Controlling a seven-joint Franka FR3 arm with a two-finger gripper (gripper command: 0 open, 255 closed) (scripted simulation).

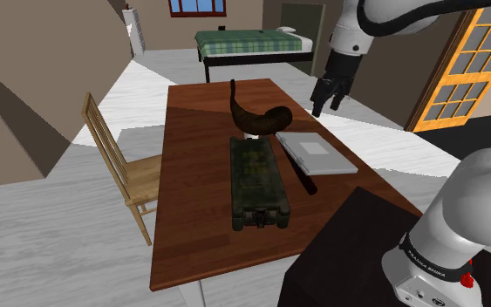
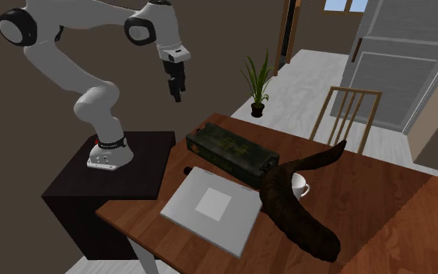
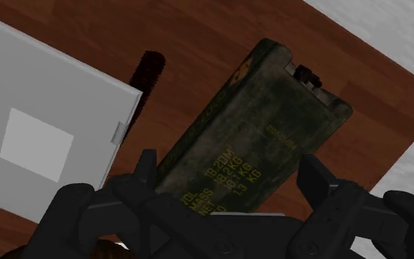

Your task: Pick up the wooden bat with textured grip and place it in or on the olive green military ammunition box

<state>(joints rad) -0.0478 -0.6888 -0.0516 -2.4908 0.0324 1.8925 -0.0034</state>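
So, target: the slim dark bat with a ridged grip end (image 1: 303, 178) lies flat on the reddish-brown wooden table (image 1: 191, 201). It sits in the narrow lane between the long olive-green ammunition box (image 1: 257, 181) and a flat light-grey slab with a paler square on top (image 1: 315, 153).
Exposure: in the wrist view I see the bat's textured end (image 3: 148, 73) bare. Further along it seems to slip under the slab's edge, and I can't tell how far.
Gripper: the all-black gripper (image 1: 326, 98) hangs high over the table near the slab's far side, well apart from the bat.
Fingers: the two black fingers (image 3: 146, 168) stand wide apart with nothing in them. The box lid (image 3: 264, 125) shows beyond them.
Handling: I judge the bat stiff and fairly light, but long, so a grasp at the tip would let it droop or swing.
Where to hold: I'd close across the shaft on the ridged part, which should give friction, and as near mid-length as the slab allows.
Clearance: box wall and slab sit close on either side, so the fingers have little room.
Destination: the box looks closed with a long flat top. Laid lengthwise the bat should rest there, though I'd expect a round shaft to roll.
Neighbours: a dark curved horn (image 1: 256, 116) and a small white cup (image 1: 254, 136) stand at the box's far end.
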